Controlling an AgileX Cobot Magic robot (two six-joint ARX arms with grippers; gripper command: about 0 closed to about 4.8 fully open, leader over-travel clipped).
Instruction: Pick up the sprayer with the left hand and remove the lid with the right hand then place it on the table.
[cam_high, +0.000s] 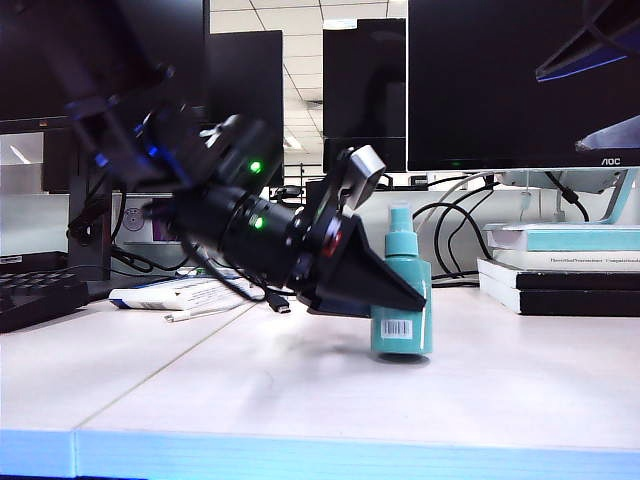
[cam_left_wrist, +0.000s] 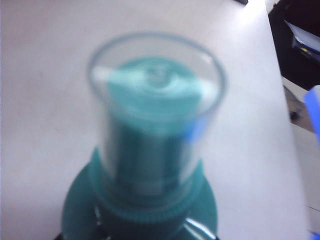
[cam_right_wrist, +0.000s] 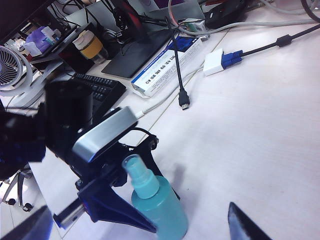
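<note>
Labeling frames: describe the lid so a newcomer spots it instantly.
On the white table, beside the left gripper, stands a teal sprayer. The lid caps its nozzle: the only clear, colourless piece on the bottle.

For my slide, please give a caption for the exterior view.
Left hand closing around the upright sprayer, lid on.
</note>
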